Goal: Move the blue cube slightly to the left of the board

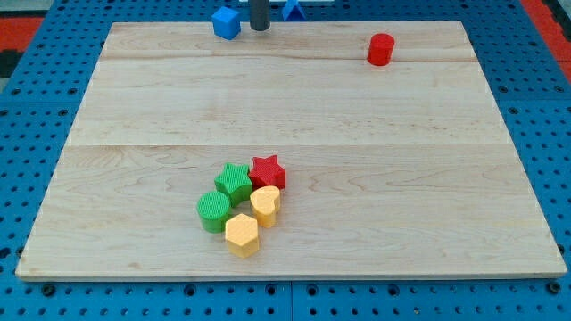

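The blue cube (227, 22) sits at the board's top edge, left of centre. My tip (259, 28) is the lower end of the dark rod and stands just to the right of the cube, with a small gap between them. A second blue block (292, 11) shows partly at the view's top, right of the rod; its shape is cut off by the frame.
A red cylinder (380, 49) stands near the top right. Near the bottom centre lies a cluster: a green star (234, 181), a red star (267, 170), a green cylinder (213, 211), a yellow block (265, 204) and a yellow hexagon (241, 234). The wooden board (401, 196) lies on a blue pegboard.
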Action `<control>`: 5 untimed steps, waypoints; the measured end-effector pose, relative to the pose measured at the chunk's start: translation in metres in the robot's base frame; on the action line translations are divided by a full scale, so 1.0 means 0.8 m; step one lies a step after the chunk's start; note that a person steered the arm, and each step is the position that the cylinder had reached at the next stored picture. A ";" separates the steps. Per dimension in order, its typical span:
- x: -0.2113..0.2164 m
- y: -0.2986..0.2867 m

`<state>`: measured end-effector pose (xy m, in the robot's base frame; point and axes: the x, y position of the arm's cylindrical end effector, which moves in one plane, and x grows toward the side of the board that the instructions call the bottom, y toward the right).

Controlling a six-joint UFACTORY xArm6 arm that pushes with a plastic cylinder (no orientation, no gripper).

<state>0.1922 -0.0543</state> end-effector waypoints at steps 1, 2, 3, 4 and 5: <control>0.039 -0.180; 0.086 -0.311; 0.086 -0.199; 0.072 -0.035; 0.044 0.115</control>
<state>0.2273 0.0376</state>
